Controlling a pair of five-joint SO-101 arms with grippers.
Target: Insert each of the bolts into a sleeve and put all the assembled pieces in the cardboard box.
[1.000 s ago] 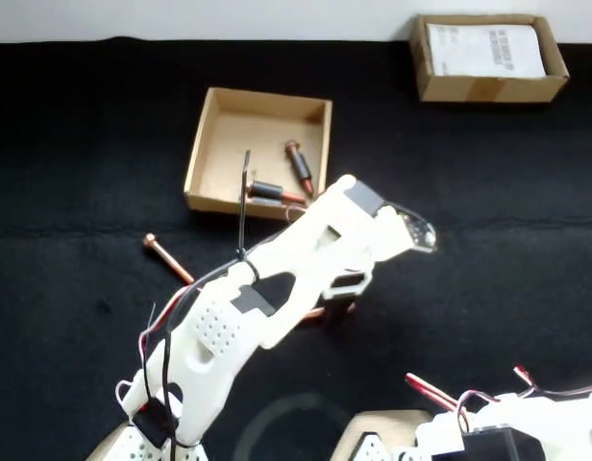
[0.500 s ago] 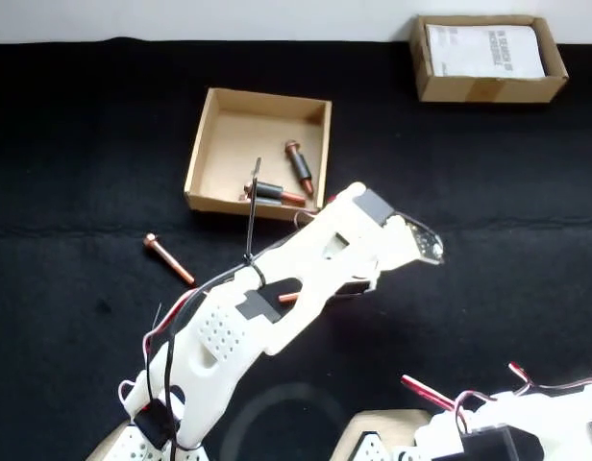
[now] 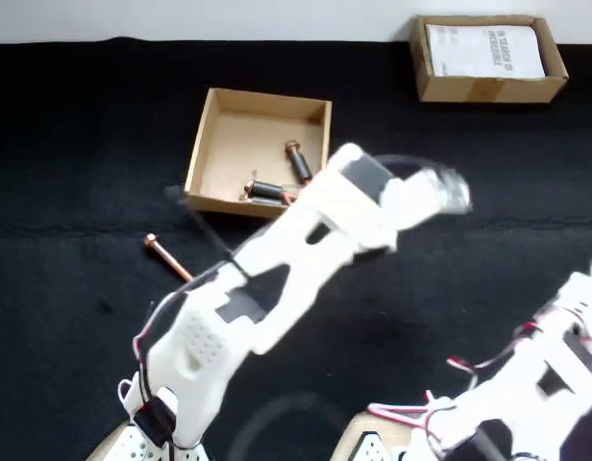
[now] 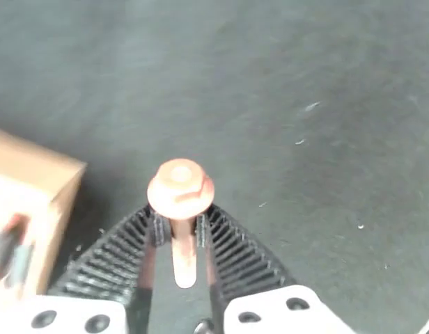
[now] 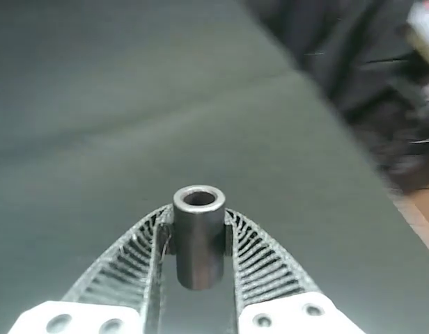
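Mating: I'm holding bolt [image 4: 180,189] in left end effector [image 4: 180,221], sleeve [image 5: 199,243] in right end effector [image 5: 198,221] | next, probably: aligning them coaxially.

A copper bolt [image 4: 180,191] is sitting clamped in the left gripper [image 4: 180,221], a dark sleeve [image 5: 198,240] in the right gripper [image 5: 198,219]. Three assembled pieces [image 3: 267,190] are lying inside the cardboard box [image 3: 229,130]; a loose bolt [image 3: 168,257] is lying at its 7 o'clock.

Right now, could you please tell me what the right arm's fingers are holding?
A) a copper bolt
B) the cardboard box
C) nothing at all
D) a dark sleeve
D: in the right wrist view, the right fingers are clamped on a dark hollow sleeve; the copper bolt sits between the left fingers.
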